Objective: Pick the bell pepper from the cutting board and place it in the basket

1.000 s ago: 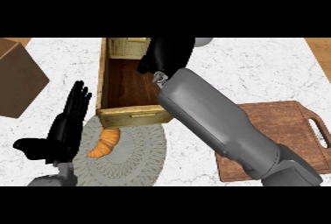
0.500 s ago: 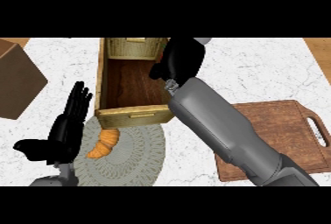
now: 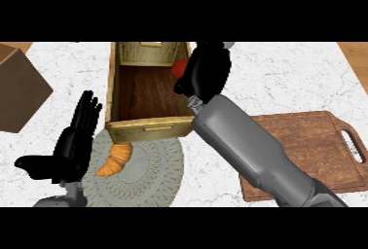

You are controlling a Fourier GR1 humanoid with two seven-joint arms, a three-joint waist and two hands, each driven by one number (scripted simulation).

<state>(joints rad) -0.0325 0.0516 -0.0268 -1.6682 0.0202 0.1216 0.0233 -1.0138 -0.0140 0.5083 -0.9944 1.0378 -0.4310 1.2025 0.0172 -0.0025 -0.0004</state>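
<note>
Now the right hand (image 3: 203,73) had swung back toward the basket's right edge, fingers curled round the red bell pepper (image 3: 178,69); a croissant (image 3: 116,159) lay below, left hand (image 3: 72,141) spread.

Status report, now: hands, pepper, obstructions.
Right hand over basket, curled on red pepper. Left hand open, resting at left. Cutting board bare. No obstruction seen.

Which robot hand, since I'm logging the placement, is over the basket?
The right robot hand, curled round the red bell pepper above the basket; the left robot hand rests open outside it.
</note>
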